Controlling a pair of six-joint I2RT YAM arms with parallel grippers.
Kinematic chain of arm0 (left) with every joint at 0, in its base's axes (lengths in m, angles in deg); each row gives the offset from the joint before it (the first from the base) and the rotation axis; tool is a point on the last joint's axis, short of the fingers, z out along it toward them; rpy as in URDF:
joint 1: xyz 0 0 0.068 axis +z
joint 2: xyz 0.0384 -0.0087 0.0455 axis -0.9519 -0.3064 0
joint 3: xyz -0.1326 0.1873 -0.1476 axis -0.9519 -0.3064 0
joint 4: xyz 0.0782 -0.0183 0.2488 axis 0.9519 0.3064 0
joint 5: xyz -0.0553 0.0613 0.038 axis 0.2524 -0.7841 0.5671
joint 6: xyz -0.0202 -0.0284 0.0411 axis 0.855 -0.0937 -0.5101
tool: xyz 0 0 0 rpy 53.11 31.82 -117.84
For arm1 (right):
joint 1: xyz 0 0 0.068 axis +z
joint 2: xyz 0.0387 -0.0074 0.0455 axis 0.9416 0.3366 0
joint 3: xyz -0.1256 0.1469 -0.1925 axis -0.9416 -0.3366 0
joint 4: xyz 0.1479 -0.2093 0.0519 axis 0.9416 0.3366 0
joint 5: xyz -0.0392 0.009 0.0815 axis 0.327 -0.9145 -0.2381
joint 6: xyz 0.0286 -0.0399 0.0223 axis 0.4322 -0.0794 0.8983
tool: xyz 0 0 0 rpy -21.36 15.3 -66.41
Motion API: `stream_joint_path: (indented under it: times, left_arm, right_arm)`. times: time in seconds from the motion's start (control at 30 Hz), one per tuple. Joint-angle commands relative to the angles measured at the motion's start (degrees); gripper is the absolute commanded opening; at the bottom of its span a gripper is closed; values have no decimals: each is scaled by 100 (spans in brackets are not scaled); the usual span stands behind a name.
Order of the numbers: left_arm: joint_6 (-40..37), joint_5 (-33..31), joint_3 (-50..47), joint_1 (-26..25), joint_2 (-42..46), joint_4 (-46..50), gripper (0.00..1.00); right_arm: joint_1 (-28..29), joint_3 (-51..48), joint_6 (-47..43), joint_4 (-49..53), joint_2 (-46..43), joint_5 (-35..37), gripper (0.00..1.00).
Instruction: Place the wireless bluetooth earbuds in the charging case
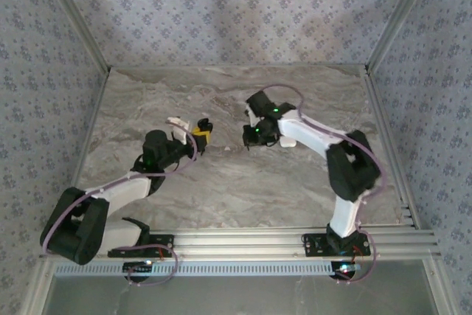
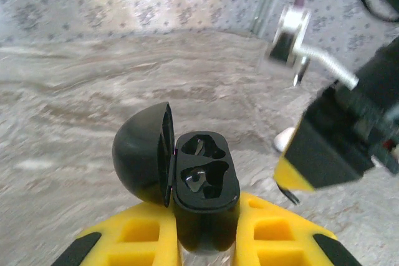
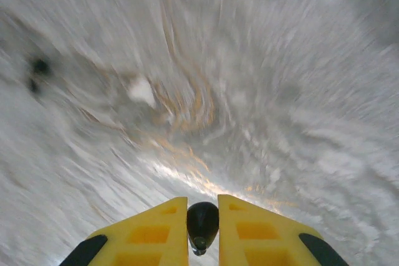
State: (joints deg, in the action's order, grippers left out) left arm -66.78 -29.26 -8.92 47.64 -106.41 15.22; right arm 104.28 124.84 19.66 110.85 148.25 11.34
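While in right tool (image 3: 202, 201), earbud (image 3: 202, 223) lengthwise

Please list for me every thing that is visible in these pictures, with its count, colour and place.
charging case: one, black, lid open, held by the left end effector.
earbud: one, black, pinched by the right end effector.
small object: one, white, on the table, too blurred to name.
dark specks: two, black, on the table, blurred.
table: one, grey marbled, under everything.
walls: patterned blue-grey, around the table.
rail: one, silver, at the table's near edge.
left end effector: one, yellow and black, shut on the charging case.
right end effector: one, yellow and black, shut on the earbud.
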Motion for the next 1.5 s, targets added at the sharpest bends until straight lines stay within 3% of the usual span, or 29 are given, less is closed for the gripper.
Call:
stream_joint_path:
  times: [0.0,0.2,0.4,0.8,1.47]
  left_arm:
    - [82,20,386,-287,-308,-748,13]
    - [91,68,885,-695,-886,-1389,13]
    - [82,275,1219,-920,-1254,-1856,13]
    - [100,424,1438,-1058,-1324,-1971,13]
    - [83,375,1486,-1056,-1169,-1902,13]
  right_arm:
    - [-178,-483,711,-1439,-854,44,17]
    - [-265,-1035,817,-2236,-2160,576,17]
    - [-152,-1201,659,-2828,-2705,631,17]
    - [23,-1444,428,-3894,-2577,-208,17]
    - [137,-1337,128,-3335,-2407,-384,17]
